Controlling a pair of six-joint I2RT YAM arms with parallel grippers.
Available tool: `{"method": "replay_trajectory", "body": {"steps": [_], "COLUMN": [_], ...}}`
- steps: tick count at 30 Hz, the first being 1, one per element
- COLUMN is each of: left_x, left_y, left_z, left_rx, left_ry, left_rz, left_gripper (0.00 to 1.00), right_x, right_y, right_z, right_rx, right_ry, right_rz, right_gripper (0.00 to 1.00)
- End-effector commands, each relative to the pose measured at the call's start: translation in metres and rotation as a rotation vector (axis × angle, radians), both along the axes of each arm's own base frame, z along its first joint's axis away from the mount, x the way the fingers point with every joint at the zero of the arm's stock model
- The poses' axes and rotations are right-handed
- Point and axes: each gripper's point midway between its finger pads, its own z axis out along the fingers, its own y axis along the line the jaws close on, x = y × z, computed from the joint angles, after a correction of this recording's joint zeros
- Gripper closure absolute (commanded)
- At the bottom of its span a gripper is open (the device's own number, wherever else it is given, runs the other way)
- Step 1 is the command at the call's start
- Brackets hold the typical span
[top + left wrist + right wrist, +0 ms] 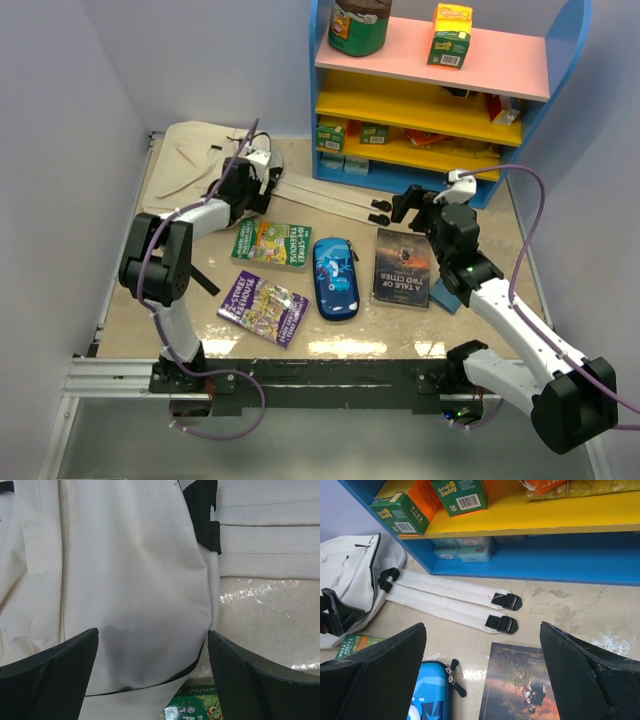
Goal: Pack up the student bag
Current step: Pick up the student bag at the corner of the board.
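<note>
Top external view: a large soft beige canvas backpack lies flat in the far left corner of the pale glossy bench, its left side close to the bench edge by the wall.
Straps: two long flat beige straps run right from the backpack and end in black plastic buckles lying side by side.
Left end effector: over the backpack's near right part, fingers spread wide with beige fabric showing between them; nothing is gripped, and contact cannot be told.
Right end effector: fingers wide and holding nothing, just right of the buckles.
Far edge: a blue-sided shelf unit with pink and yellow boards stands at the far right, its base just behind the straps.
Middle row: a green paperback book meets the backpack's near edge; a purple paperback book, a blue zip pencil case and a dark hardback book lie nearer.
Open room: bare surface shows between buckles and shelf base, and along the near edge.
</note>
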Motion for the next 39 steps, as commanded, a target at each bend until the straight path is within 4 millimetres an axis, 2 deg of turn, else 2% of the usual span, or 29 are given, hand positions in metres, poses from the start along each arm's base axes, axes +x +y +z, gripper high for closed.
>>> {"method": "replay_trajectory", "body": {"steps": [1, 6, 9, 10, 12, 13, 15, 16, 17, 20, 23, 25, 26, 28, 29, 30, 32, 34, 35, 36, 38, 39], "left_x": [0.001, 0.001, 0.002, 0.002, 0.003, 0.003, 0.002, 0.002, 0.002, 0.004, 0.008, 0.013, 0.014, 0.018, 0.012, 0.010, 0.001, -0.010, -0.019, -0.028, -0.046, -0.058], "left_y": [-0.005, -0.003, -0.002, -0.001, 0.000, -0.001, -0.002, -0.001, -0.002, -0.002, 0.002, 0.003, 0.005, 0.004, 0.006, 0.003, -0.004, -0.011, -0.013, -0.014, -0.019, -0.019], "left_z": [-0.020, -0.034, -0.039, -0.040, -0.037, -0.035, -0.029, -0.027, -0.025, -0.009, 0.019, 0.052, 0.062, 0.105, 0.110, 0.138, 0.156, 0.190, 0.193, 0.208, 0.212, 0.220], "left_rx": [0.134, 0.194, 0.204, 0.206, 0.206, 0.206, 0.196, 0.194, 0.190, 0.181, 0.153, 0.113, 0.095, 0.046, 0.043, 0.020, -0.014, -0.065, -0.068, -0.080, -0.095, -0.100], "left_ry": [0.014, 0.033, 0.045, 0.047, 0.044, 0.043, 0.035, 0.031, 0.031, 0.005, -0.039, -0.098, -0.109, -0.195, -0.175, -0.226, -0.229, -0.271, -0.252, -0.270, -0.239, -0.247], "left_rz": [0.004, 0.015, 0.019, 0.021, 0.031, 0.029, 0.028, 0.029, 0.027, 0.033, 0.045, 0.057, 0.055, 0.056, 0.051, 0.042, 0.003, -0.033, -0.044, -0.054, -0.096, -0.108], "left_gripper": [0.08, 0.09, 0.17, 0.28, 0.43, 0.59, 0.74, 0.90, 0.99, 1.00, 1.00, 1.00, 1.00, 1.00, 1.00, 1.00, 1.00, 1.00, 1.00, 1.00, 1.00, 1.00], "right_x": [0.005, 0.004, 0.004, 0.003, 0.003, 0.003, 0.002, 0.001, 0.000, -0.001, -0.003, -0.005, -0.006, -0.008, -0.009, -0.009, -0.010, -0.009, -0.010, -0.009, -0.011, -0.012], "right_y": [0.000, -0.001, -0.003, -0.003, -0.004, -0.003, -0.004, -0.003, -0.004, -0.003, -0.004, -0.004, -0.003, -0.005, -0.005, -0.005, -0.005, -0.007, -0.006, -0.006, -0.006, -0.006], "right_z": [0.012, 0.010, 0.012, 0.013, 0.014, 0.016, 0.018, 0.019, 0.020, 0.023, 0.028, 0.034, 0.035, 0.041, 0.043, 0.045, 0.046, 0.049, 0.047, 0.052, 0.056, 0.059], "right_rx": [0.026, 0.041, 0.046, 0.047, 0.047, 0.048, 0.052, 0.055, 0.056, 0.060, 0.057, 0.062, 0.059, 0.065, 0.063, 0.066, 0.067, 0.071, 0.068, 0.073, 0.079, 0.084], "right_ry": [-0.039, -0.040, -0.041, -0.047, -0.050, -0.053, -0.061, -0.062, -0.068, -0.075, -0.082, -0.096, -0.099, -0.112, -0.115, -0.120, -0.114, -0.111, -0.097, -0.101, -0.103, -0.110], "right_rz": [-0.025, -0.038, -0.048, -0.047, -0.049, -0.048, -0.049, -0.045, -0.045, -0.037, -0.033, -0.031, -0.024, -0.026, -0.022, -0.022, -0.024, -0.034, -0.033, -0.037, -0.034, -0.031], "right_gripper": [0.01, 0.02, 0.01, 0.01, 0.02, 0.02, 0.03, 0.04, 0.04, 0.06, 0.09, 0.11, 0.11, 0.13, 0.14, 0.14, 0.15, 0.16, 0.16, 0.17, 0.17, 0.17]}}
